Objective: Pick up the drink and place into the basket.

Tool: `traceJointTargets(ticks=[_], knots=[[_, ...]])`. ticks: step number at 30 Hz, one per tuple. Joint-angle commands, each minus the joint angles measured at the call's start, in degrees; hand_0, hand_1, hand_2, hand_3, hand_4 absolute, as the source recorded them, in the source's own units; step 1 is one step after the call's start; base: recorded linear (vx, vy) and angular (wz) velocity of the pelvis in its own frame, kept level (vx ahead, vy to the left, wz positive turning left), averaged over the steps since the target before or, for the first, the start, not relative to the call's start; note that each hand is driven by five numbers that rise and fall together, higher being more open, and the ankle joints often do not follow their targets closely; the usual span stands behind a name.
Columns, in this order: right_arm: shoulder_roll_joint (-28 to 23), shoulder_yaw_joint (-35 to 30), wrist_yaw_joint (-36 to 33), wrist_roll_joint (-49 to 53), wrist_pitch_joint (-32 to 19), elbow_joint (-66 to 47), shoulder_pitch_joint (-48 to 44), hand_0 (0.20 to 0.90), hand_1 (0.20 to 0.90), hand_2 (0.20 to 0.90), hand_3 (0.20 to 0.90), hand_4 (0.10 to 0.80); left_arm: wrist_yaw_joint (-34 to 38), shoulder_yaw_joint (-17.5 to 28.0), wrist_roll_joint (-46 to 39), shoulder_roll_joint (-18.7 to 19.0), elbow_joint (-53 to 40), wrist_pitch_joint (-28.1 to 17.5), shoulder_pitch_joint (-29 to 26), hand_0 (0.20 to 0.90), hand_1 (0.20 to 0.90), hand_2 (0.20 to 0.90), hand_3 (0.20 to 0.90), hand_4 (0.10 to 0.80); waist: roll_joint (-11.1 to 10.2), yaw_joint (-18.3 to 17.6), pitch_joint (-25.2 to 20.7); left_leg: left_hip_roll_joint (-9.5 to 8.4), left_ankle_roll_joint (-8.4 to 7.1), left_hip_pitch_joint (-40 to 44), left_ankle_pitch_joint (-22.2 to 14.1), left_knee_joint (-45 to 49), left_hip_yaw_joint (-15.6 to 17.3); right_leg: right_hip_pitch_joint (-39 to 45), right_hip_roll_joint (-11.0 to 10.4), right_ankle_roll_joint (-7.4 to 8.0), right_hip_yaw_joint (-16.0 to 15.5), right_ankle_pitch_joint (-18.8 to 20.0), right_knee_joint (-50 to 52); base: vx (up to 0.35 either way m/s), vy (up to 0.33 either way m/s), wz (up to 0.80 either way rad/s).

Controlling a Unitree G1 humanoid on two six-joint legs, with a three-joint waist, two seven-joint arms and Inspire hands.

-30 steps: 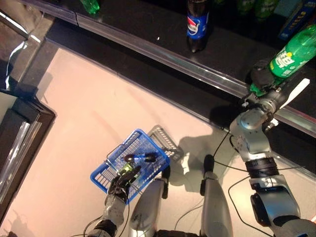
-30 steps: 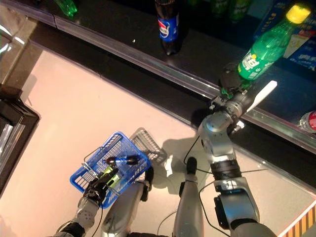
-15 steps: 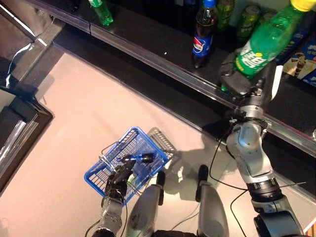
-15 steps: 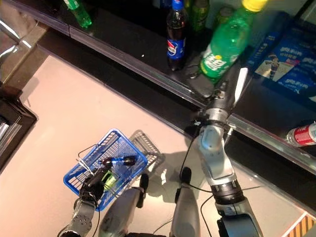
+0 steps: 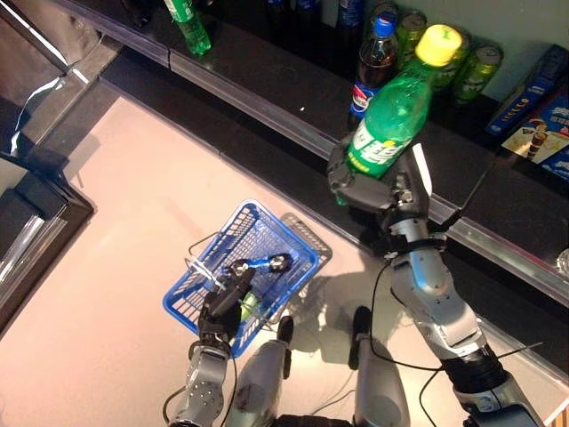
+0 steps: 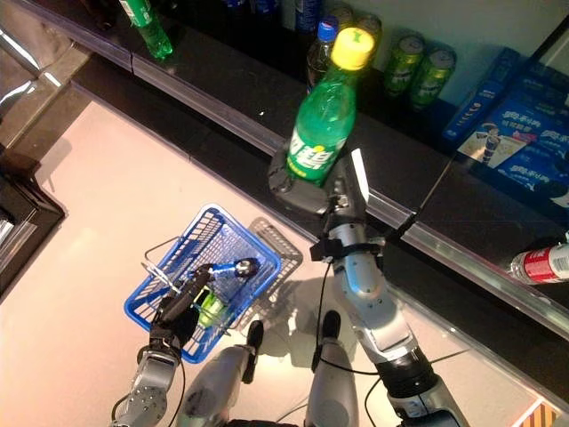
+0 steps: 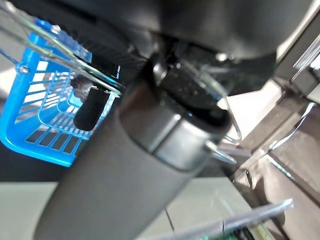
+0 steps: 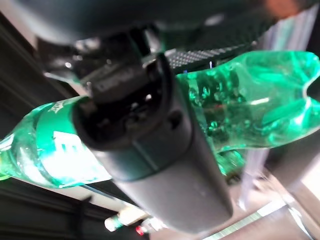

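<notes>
One green bottle [image 5: 388, 118], yellow-capped, is the drink in play, and within the last second it has come away from the dark shelf [image 5: 267, 84]: a second ago it lay tilted over the shelf at the far right, and now it is raised and carried leftward, in front of the shelf edge. The right hand [image 5: 366, 182] has its fingers [image 8: 145, 145] curled round the bottle's lower body, a firm wrap as the right wrist view shows, with the cap pointing up and away. That means the lift is done and the carry is under way; the drop into the basket is not yet made.

Down to the near left, the blue basket [image 5: 286, 241] hangs over the floor, and the left hand [image 5: 227, 302] has its fingers hooked round the wire handle [image 7: 95, 75]. A small green item [image 6: 211, 311] already lies inside. Bottle and basket are well apart, the bottle to the right and farther off. Other bottles and cans [image 5: 462, 62] stand on the shelf behind.
</notes>
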Motion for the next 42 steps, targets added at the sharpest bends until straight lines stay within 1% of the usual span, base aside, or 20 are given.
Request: traceJointTargets(ticks=[1, 3, 6, 7, 8, 9, 10, 11, 14, 18, 21, 25, 30, 36, 42], knots=[[1.7, 0.4, 3.1, -0.5, -7.2, -14.1, -3.4, 0.3, 0.3, 0.3, 0.2, 0.1, -10.5, 1.9, 4.0, 9.1, -22.8, -8.2, 0.9, 0.3, 0.3, 0.3, 0.2, 0.1, -0.8, 1.7, -10.3, 0.12, 1.63, -3.7, 5.2, 4.4, -1.0, 7.0, 0.2, -4.71, -0.4, -5.3, 1.4, -0.009, -0.009, 0.08], [1.8, 1.2, 2.6, -0.6, -7.2, -13.8, -3.7, 0.3, 0.3, 0.3, 0.2, 0.1, -10.6, 1.4, 3.8, 9.7, -24.7, -7.4, 0.9, 0.3, 0.3, 0.3, 0.2, 0.1, -0.8, 2.0, -10.3, 0.04, 1.67, -3.6, 5.1, 4.2, -1.2, 7.3, 0.2, -4.63, -0.7, -5.2, 1.1, -0.009, -0.012, 0.19], [2.4, 3.4, 1.5, -0.2, -6.2, -13.2, -4.7, 0.3, 0.3, 0.3, 0.2, 0.1, -13.3, 0.0, 4.0, 11.6, -29.8, -4.6, 0.2, 0.3, 0.3, 0.3, 0.2, 0.1, -0.9, 3.2, -9.9, -0.3, 1.83, -3.7, 4.9, 4.2, -2.0, 7.6, 0.0, -4.25, -1.4, -5.0, 0.7, -0.025, -0.025, 0.16], [2.3, 3.5, 1.4, -0.1, -6.2, -13.1, -4.8, 0.3, 0.3, 0.3, 0.2, 0.1, -13.5, -0.2, 3.9, 11.9, -30.2, -4.4, 0.1, 0.3, 0.3, 0.3, 0.2, 0.1, -0.9, 3.2, -9.9, -0.33, 1.84, -3.8, 4.8, 4.3, -2.0, 7.7, 0.0, -4.23, -1.4, -5.0, 0.7, -0.04, -0.036, 0.18], [2.4, 4.9, 0.6, 0.3, -5.9, -12.7, -5.3, 0.3, 0.3, 0.3, 0.2, 0.1, -15.4, -0.8, 2.9, 13.5, -32.9, -3.4, -0.4, 0.3, 0.3, 0.3, 0.2, 0.1, -1.0, 3.8, -9.7, -0.48, 1.94, -4.0, 4.7, 4.3, -2.4, 7.8, -0.1, -4.0, -1.8, -4.8, 0.5, -0.026, -0.022, 0.17], [2.4, 5.0, 0.6, 0.2, -5.9, -12.7, -5.4, 0.3, 0.3, 0.3, 0.2, 0.1, -15.8, -0.8, 2.9, 13.7, -33.1, -3.2, -0.5, 0.3, 0.3, 0.3, 0.2, 0.1, -1.0, 3.8, -9.6, -0.5, 1.95, -4.0, 4.7, 4.3, -2.5, 7.8, -0.1, -3.97, -1.8, -4.8, 0.4, -0.028, -0.03, 0.14], [2.6, 6.1, 0.0, -0.1, -5.8, -12.1, -5.7, 0.3, 0.3, 0.3, 0.2, 0.1, -17.5, -1.2, 2.2, 15.1, -35.0, -2.6, -1.1, 0.3, 0.3, 0.3, 0.2, 0.1, -1.1, 4.3, -9.6, -0.58, 2.08, -3.9, 4.6, 4.1, -2.8, 8.0, -0.2, -3.76, -2.0, -4.6, 0.1, -0.008, -0.014, 0.05], [2.6, 6.2, -0.1, -0.1, -5.8, -12.0, -5.7, 0.3, 0.3, 0.3, 0.2, 0.1, -17.7, -1.2, 2.1, 15.2, -35.1, -2.5, -1.1, 0.3, 0.3, 0.3, 0.2, 0.1, -1.1, 4.3, -9.6, -0.59, 2.08, -3.9, 4.6, 4.1, -2.8, 8.0, -0.2, -3.74, -2.0, -4.5, 0.1, -0.007, -0.023, 0.06], [3.2, 8.5, -1.6, -1.4, -5.3, -10.5, -6.6, 0.3, 0.3, 0.3, 0.2, 0.1, -20.7, -2.2, 0.9, 17.8, -38.8, -1.4, -2.9, 0.3, 0.3, 0.3, 0.2, 0.1, -1.5, 5.3, -9.7, -0.86, 2.22, -4.0, 4.2, 3.8, -3.5, 8.6, -0.4, -3.25, -2.6, -4.1, -0.9, -0.01, -0.04, 0.11], [3.5, 10.2, -3.2, -3.9, -4.4, -9.2, -7.5, 0.3, 0.3, 0.3, 0.2, 0.1, -24.0, -2.9, 0.4, 19.1, -41.3, -0.4, -4.7, 0.3, 0.3, 0.3, 0.2, 0.1, -1.9, 6.0, -9.7, -1.02, 2.31, -4.1, 3.7, 3.8, -3.9, 9.0, -0.7, -2.89, -3.2, -3.8, -1.6, -0.014, -0.041, 0.11], [3.7, 11.7, -4.7, -7.3, -3.5, -7.4, -8.7, 0.3, 0.3, 0.3, 0.2, 0.1, -28.9, -4.3, 0.9, 20.7, -44.2, -0.4, -6.8, 0.3, 0.3, 0.3, 0.2, 0.1, -2.3, 6.8, -9.7, -1.61, 2.54, -4.7, 3.1, 4.4, -4.5, 9.2, -1.0, -2.5, -3.6, -3.4, -2.1, -0.019, -0.039, 0.13], [4.0, 12.7, -5.7, -8.5, -3.0, -5.9, -9.3, 0.3, 0.3, 0.3, 0.2, 0.1, -32.3, -4.7, 0.4, 21.4, -46.0, 0.8, -8.2, 0.3, 0.3, 0.3, 0.2, 0.1, -2.5, 7.4, -9.7, -1.91, 2.63, -5.1, 2.7, 4.8, -4.9, 9.4, -1.3, -2.28, -3.8, -3.4, -2.2, -0.002, -0.016, 0.1], [3.9, 13.9, -6.5, -8.6, -2.1, -4.7, -8.6, 0.3, 0.3, 0.3, 0.2, 0.1, -36.4, -4.7, -0.6, 22.5, -47.8, 1.9, -8.5, 0.3, 0.3, 0.3, 0.2, 0.1, -2.9, 8.1, -10.2, -2.11, 2.61, -5.0, 2.4, 4.7, -5.4, 10.0, -1.6, -1.73, -4.0, -3.1, -3.1, 0.011, -0.005, 0.06], [5.2, 15.5, -6.2, -9.0, -0.6, -1.9, -7.6, 0.3, 0.3, 0.3, 0.2, 0.1, -38.7, -4.2, -2.1, 22.6, -48.6, 3.2, -8.5, 0.3, 0.3, 0.3, 0.2, 0.1, -3.1, 9.1, -10.0, -2.43, 2.6, -5.8, 2.1, 5.2, -5.9, 9.9, -2.0, -1.36, -4.4, -3.0, -3.3, -0.006, -0.007, 0.13], [6.3, 17.0, -7.3, -9.1, 0.4, 1.9, -6.8, 0.3, 0.3, 0.3, 0.2, 0.1, -41.0, -4.0, -2.6, 22.6, -49.3, 2.9, -8.6, 0.3, 0.3, 0.3, 0.2, 0.1, -3.1, 10.1, -9.4, -2.93, 2.65, -7.0, 2.2, 5.8, -6.6, 9.6, -2.5, -1.17, -4.8, -2.6, -3.4, -0.005, 0.0, 0.0]])
